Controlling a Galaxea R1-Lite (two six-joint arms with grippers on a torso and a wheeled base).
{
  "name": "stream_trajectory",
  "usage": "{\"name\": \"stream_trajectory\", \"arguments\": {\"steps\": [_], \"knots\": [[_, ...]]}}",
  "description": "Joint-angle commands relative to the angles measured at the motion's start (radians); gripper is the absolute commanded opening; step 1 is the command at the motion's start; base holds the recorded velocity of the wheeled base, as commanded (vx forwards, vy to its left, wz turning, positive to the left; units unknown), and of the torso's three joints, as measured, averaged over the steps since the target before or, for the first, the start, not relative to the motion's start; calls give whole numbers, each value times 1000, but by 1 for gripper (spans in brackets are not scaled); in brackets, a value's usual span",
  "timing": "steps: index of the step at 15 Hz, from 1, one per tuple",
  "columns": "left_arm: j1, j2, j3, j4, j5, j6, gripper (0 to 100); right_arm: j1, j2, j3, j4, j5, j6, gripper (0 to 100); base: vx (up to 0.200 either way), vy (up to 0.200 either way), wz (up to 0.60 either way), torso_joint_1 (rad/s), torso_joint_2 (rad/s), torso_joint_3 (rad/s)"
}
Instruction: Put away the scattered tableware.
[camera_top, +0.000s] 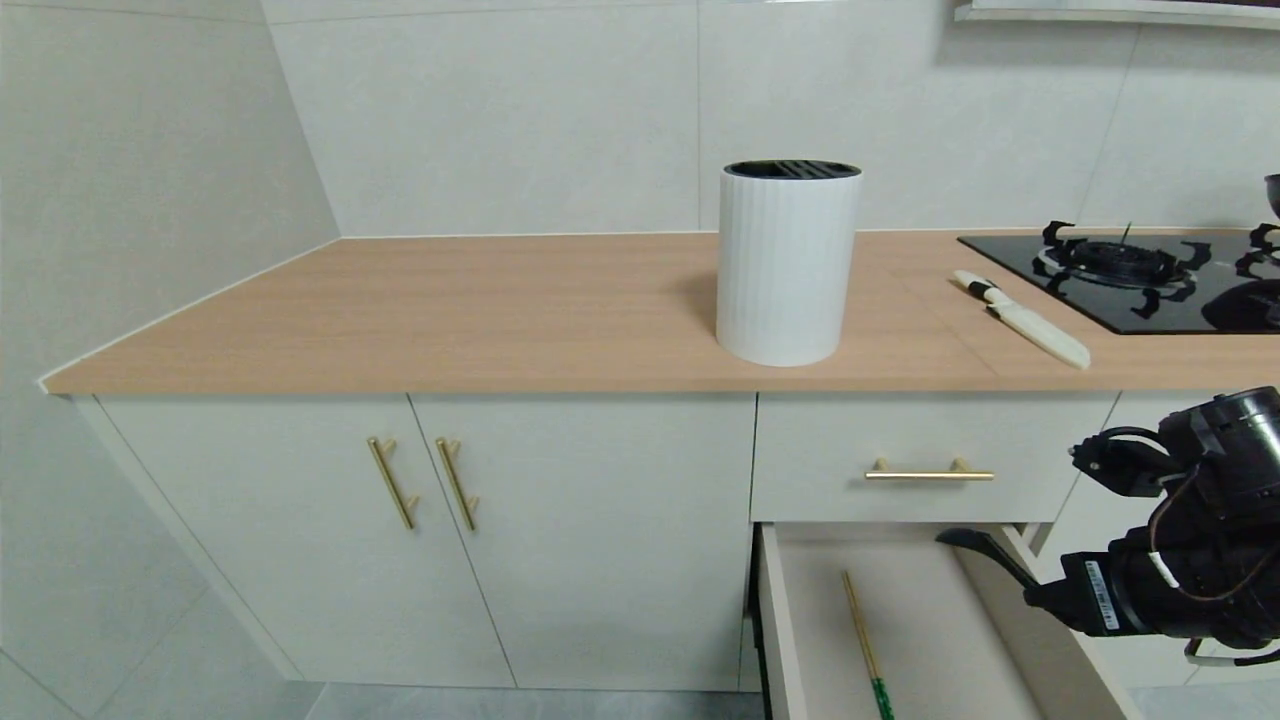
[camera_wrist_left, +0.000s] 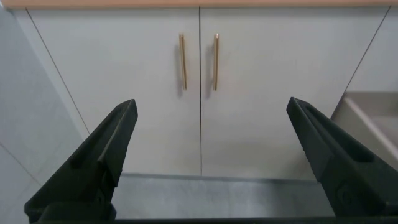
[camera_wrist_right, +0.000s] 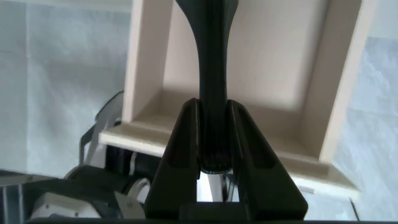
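I faced a wooden countertop (camera_top: 450, 320) running across the middle of the frame, with pale tiled walls (camera_top: 500, 110) behind it and at the left. Below it were cream cabinet doors (camera_top: 300, 560) with brass handles (camera_top: 392, 482). At lower right, a shut drawer (camera_top: 820, 460) sat above an open drawer (camera_top: 930, 620). A black hob (camera_top: 1010, 250) lay at the right edge, and grey floor (camera_top: 500, 705) showed along the bottom.

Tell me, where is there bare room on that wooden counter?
The light wooden countertop is bare from its left corner to the white ribbed cylindrical holder. Right of that, a cream knife and the black gas hob crowd it.
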Motion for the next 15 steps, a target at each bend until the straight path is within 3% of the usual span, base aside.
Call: {"name": "stream_trajectory", "arguments": {"steps": [1, 10, 15], "knots": [[0, 0, 0, -1, 0, -1, 100, 3, 12, 12, -5, 0, -1, 0, 0, 0, 0, -168, 476, 286], [0, 0, 0, -1, 0, -1, 100, 3, 27, 15, -6, 0, -1, 0, 0, 0, 0, -138, 438, 297], [0, 0, 0, -1, 0, -1, 100, 17, 34, 17, -8, 0, -1, 0, 0, 0, 0, -15, 68, 39]]}}
